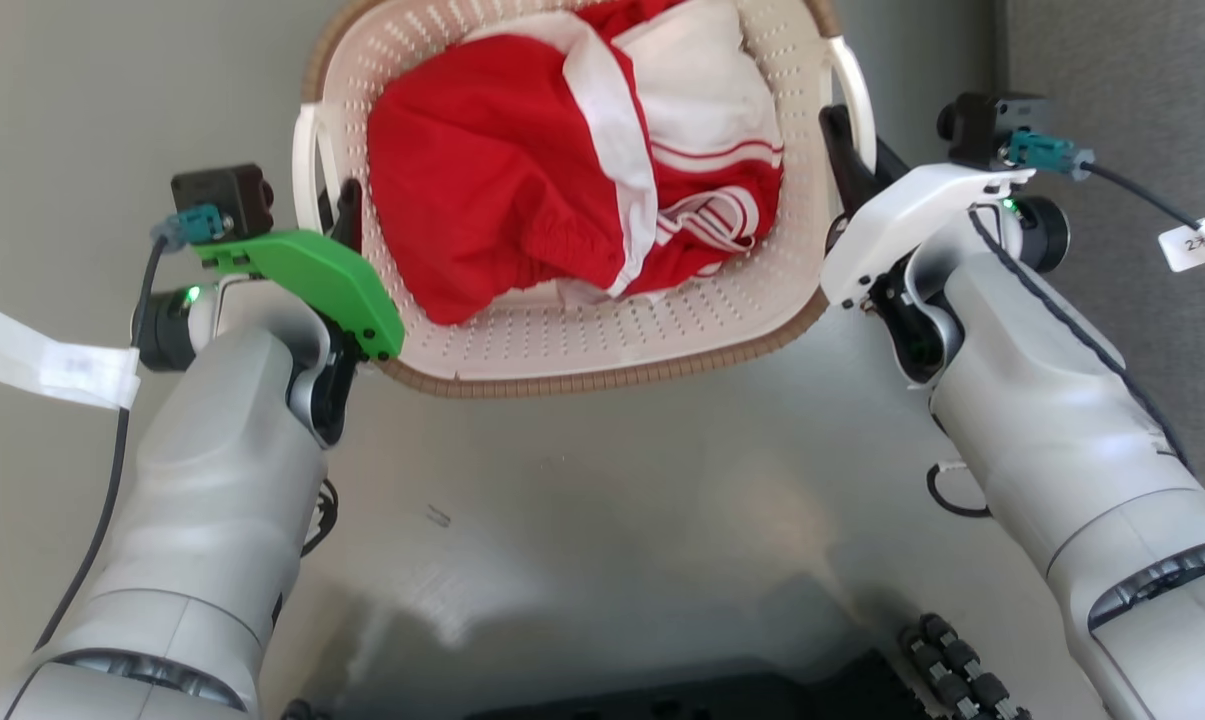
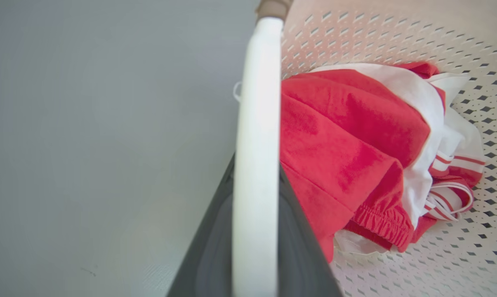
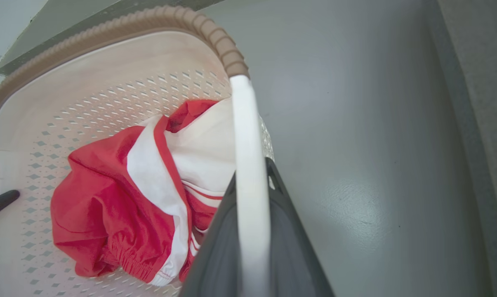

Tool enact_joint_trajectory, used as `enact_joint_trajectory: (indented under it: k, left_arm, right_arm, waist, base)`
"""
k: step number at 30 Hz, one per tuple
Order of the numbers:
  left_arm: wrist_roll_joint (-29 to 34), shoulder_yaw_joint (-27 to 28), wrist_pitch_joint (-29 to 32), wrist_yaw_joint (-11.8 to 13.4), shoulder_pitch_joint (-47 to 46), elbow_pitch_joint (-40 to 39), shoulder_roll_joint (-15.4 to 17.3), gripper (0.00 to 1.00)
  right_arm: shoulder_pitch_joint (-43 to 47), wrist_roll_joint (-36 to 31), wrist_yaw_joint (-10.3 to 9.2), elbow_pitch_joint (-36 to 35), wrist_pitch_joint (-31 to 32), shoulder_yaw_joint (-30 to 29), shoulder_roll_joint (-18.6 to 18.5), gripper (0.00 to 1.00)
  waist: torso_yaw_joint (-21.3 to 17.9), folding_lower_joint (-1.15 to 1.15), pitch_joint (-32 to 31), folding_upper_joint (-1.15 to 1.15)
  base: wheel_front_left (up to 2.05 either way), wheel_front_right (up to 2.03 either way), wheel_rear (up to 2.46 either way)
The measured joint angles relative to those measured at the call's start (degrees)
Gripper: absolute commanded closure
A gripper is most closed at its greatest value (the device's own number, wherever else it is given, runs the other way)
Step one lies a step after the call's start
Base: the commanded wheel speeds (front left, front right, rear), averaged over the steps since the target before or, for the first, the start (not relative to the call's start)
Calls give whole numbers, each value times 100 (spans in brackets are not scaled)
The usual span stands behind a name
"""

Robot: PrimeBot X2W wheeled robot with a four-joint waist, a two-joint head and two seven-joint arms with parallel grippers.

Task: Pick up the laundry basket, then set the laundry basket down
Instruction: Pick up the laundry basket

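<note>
- Jaws, left gripper (image 1: 346, 212) and right gripper (image 1: 842, 150): pinched narrow on opposite white handles (image 1: 305, 160), for a level lift.
- Laundry basket (image 1: 582, 345): between them over grey floor (image 1: 602, 500); lifted or resting, unclear.
- Red-white clothes (image 1: 502, 170) heaped inside.

Cream perforated laundry basket (image 1: 562, 340), brown rim, white handles, upright.

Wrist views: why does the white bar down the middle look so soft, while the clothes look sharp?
Left wrist view: the left handle sits very close to the lens and blurs; right wrist view: the right handle blurs likewise, and soft glare lies on the floor.
</note>
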Motion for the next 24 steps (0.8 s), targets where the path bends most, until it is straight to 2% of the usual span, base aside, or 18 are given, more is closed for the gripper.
enact_joint_trajectory:
  k: [24]
  left_arm:
    - [-352, -338, 656, -79, 751, 554, -9, 100]
  right_arm:
    - [830, 951, -25, 64, 680, 784, 35, 100]
  waist:
    - [-207, 0, -1582, 0]
  base:
    - [0, 0, 0]
